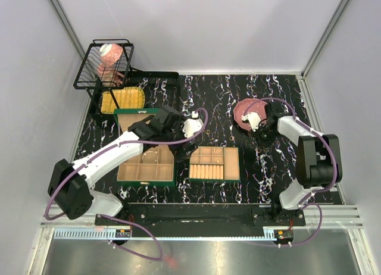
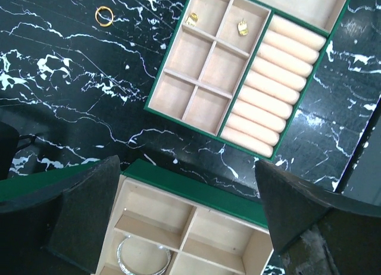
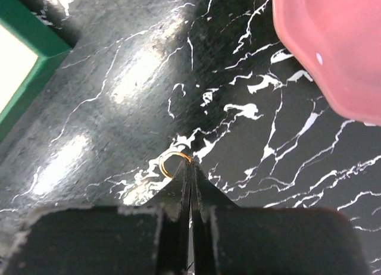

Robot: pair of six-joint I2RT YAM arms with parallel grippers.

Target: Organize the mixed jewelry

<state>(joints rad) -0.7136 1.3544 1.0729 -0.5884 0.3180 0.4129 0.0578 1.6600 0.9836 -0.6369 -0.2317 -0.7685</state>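
Note:
My right gripper (image 3: 190,165) is shut, and its tips pinch the edge of a thin gold wire hoop (image 3: 168,163) on the black marble mat, just in front of the pink plate (image 3: 333,43). In the top view it (image 1: 254,122) sits at the plate's near edge. My left gripper (image 2: 187,168) is open and empty above the right edge of a green box (image 2: 196,191), which holds a silver bangle (image 2: 143,258). Beyond it, a second green box (image 2: 178,105) holds two gold studs (image 2: 191,19). A gold ring (image 2: 104,15) lies loose on the mat.
In the top view the two green boxes (image 1: 146,181) (image 1: 214,178) lie side by side at the near middle. A black wire rack with a pink cup (image 1: 110,55) and a yellow tray (image 1: 122,100) stand at the back left. Grey walls enclose the table.

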